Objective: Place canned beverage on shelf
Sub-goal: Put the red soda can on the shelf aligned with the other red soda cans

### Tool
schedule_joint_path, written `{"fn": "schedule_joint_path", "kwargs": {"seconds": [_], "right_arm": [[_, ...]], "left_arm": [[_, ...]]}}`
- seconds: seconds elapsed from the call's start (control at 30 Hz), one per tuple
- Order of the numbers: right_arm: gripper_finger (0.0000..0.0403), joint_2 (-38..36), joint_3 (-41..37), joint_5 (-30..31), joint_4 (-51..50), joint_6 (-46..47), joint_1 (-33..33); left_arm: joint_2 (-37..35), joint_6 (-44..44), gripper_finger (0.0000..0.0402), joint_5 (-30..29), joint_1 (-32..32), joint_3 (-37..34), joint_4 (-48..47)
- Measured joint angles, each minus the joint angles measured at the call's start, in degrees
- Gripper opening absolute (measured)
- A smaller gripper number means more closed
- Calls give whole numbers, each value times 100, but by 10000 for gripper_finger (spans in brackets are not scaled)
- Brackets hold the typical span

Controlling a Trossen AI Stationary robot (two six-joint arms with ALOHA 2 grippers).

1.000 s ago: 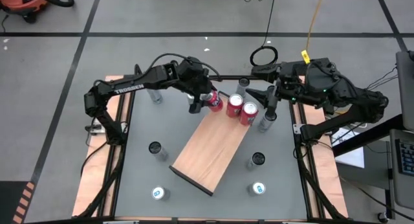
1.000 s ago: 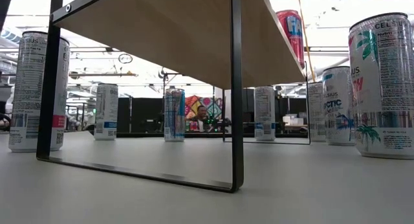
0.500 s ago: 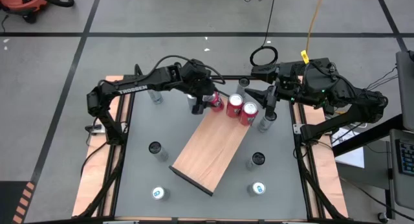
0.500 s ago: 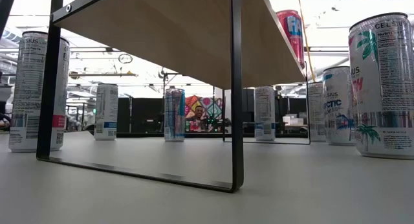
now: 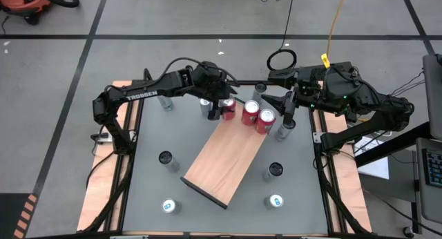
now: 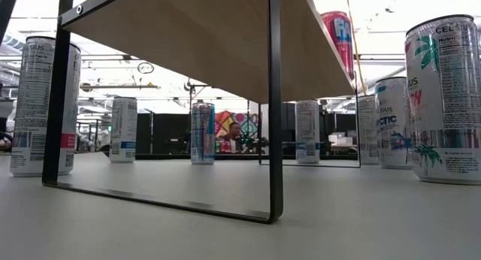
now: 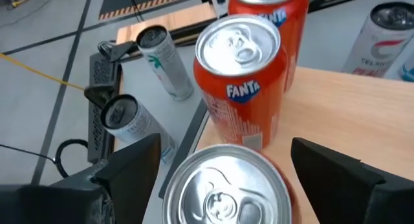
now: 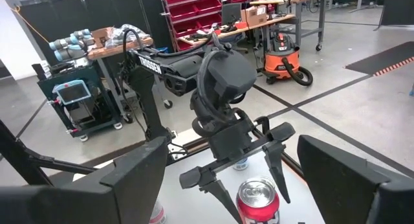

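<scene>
At the far end of the light-brown wooden shelf [image 5: 226,157], the left gripper [image 5: 219,110] straddles an upright red soda can [image 5: 228,108] with fingers spread, while the right gripper [image 5: 289,105] waits open nearby.

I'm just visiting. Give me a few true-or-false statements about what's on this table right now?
1. Three red cans stand at one end of the shelf. True.
2. The left gripper clamps a can tightly. False: its fingers stand open on either side of it.
3. The right gripper holds a can. False: it is open and empty.
4. More cans stand on the table around the shelf. True.
</scene>
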Motion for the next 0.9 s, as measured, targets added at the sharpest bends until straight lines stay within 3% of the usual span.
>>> {"fn": "schedule_joint_path", "kwargs": {"seconds": [0.33,0.5,0.7,0.9], "right_arm": [[320,0,0,0,0,-7,-2],[320,0,0,0,-2,-13,-4],[320,0,0,1,-138,93,-3],[320,0,0,0,-225,190,-2]], "left_arm": [[-201,-473,342,-6,0,0,85],[-559,-860,342,-375,-2,0,30],[-1175,-1652,342,-649,89,4,-940],[-1386,-2144,322,-440,350,-221,-2176]]}}
